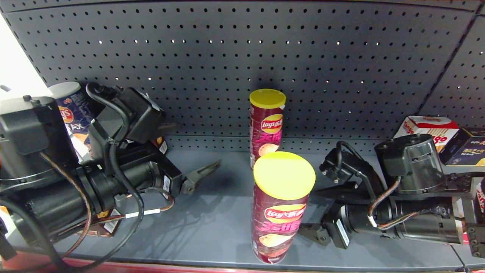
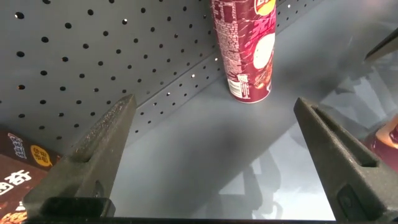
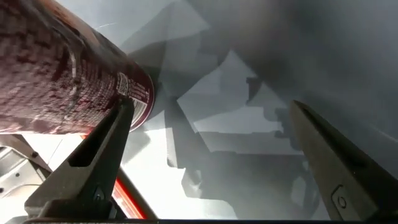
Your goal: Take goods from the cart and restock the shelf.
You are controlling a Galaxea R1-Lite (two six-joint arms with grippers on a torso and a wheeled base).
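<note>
Grey shelf (image 1: 212, 227) with a perforated back panel (image 1: 242, 57): the left gripper (image 2: 212, 106) is hanging low on the left, pointing toward the middle, jaws spread and empty. The right gripper (image 3: 210, 106) is lying low on the right, jaws spread, one finger just beside the front can (image 1: 282, 212). Both cans are standing upright, long axis vertical, yellow lids up, the rear can (image 1: 266, 129) sitting by the back panel, with red-and-yellow logos facing outward.

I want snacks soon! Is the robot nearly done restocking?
Two chip cans, back can and front can, stand upright on the shelf. Nothing is in hand: left gripper and right gripper have open, empty jaws. How much remains to bring, I can't tell.
</note>
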